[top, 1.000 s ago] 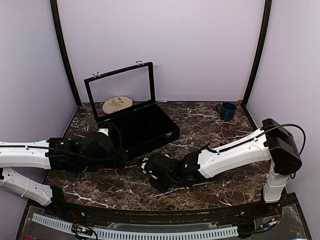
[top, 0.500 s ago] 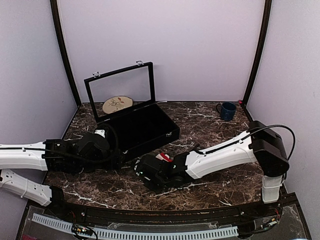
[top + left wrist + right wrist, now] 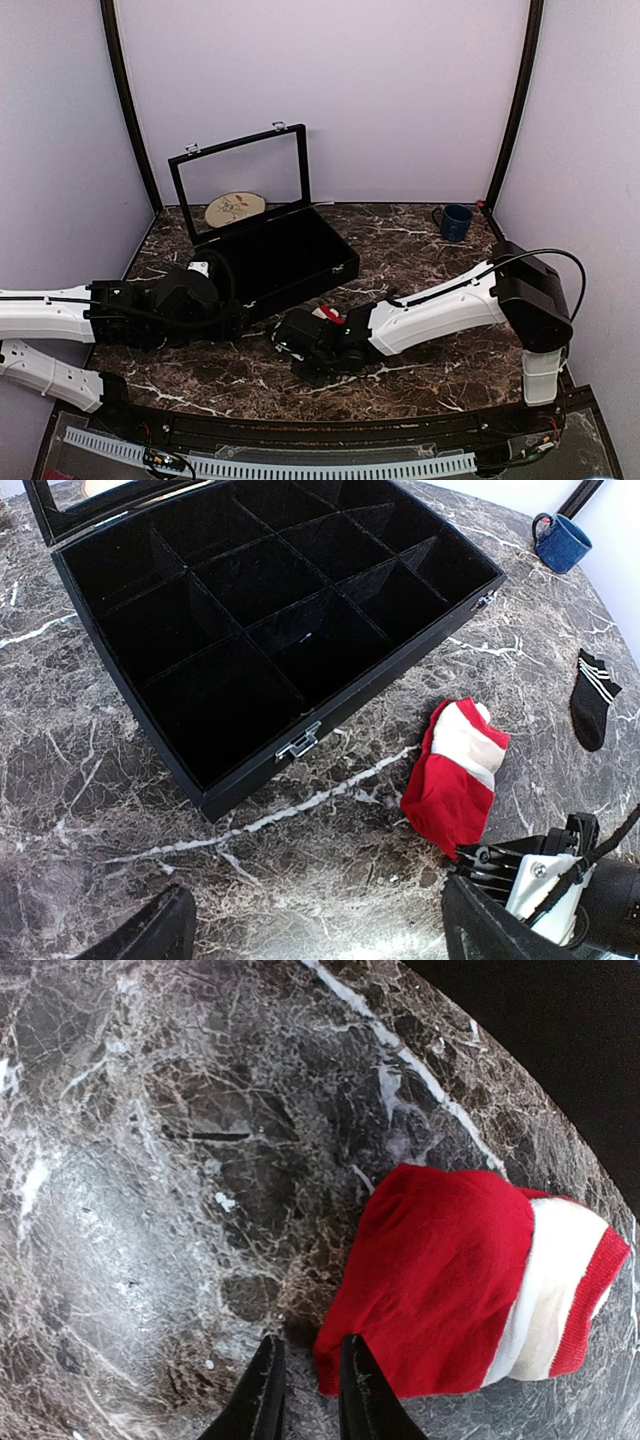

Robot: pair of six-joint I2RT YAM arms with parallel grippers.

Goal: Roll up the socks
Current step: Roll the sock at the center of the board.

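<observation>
Red sock (image 3: 430,1280) at right gripper (image 3: 311,1345), arm stretched low.

You see the red sock (image 3: 452,792) bunched in a soft lump, its white band at one o'clock. The black striped sock (image 3: 592,695) lies flat, well apart, at its two o'clock.

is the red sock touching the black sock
Apart. The left wrist view shows the red sock and, off to its right, the black sock, with a strip of bare table plainly between them.
</observation>
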